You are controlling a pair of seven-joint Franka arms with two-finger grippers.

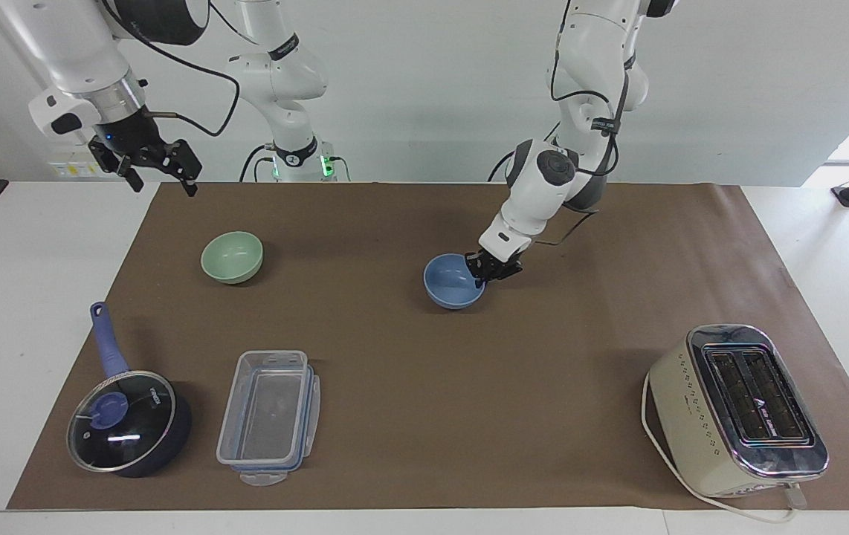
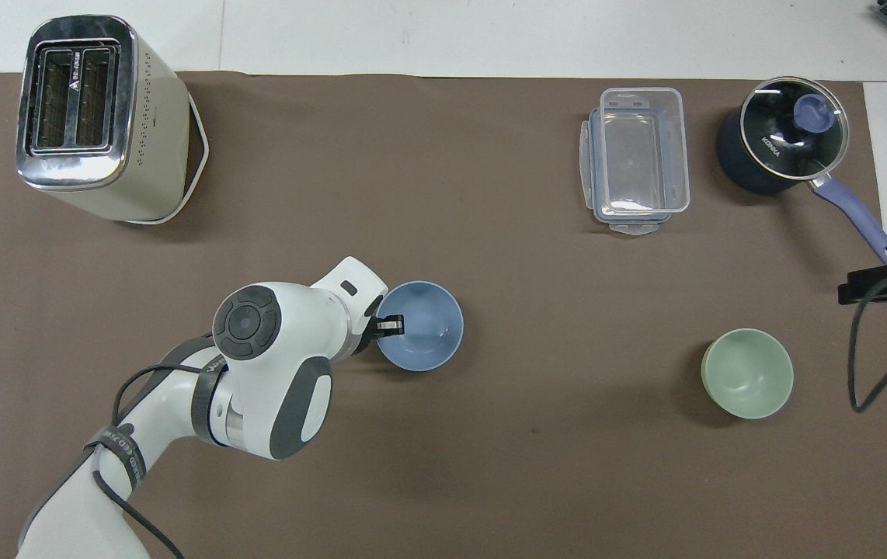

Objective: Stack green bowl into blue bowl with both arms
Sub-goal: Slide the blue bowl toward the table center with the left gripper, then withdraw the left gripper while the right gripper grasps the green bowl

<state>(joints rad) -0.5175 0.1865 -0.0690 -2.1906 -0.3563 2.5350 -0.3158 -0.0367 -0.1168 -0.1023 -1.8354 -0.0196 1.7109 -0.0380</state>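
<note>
Left claw (image 1: 485,273) low, fingers pinched together, wrist tilted; right claw (image 1: 159,165) raised, fingers spread

White jointed arms (image 1: 543,186), black cables

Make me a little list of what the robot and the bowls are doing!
left tool: shut on blue bowl's rim
blue bowl: mid-mat, gripped
green bowl: alone on mat, toward the right arm's end
right tool: open, in the air over the mat's corner
stacked: not yet
also there: toaster, saucepan, plastic box
</note>
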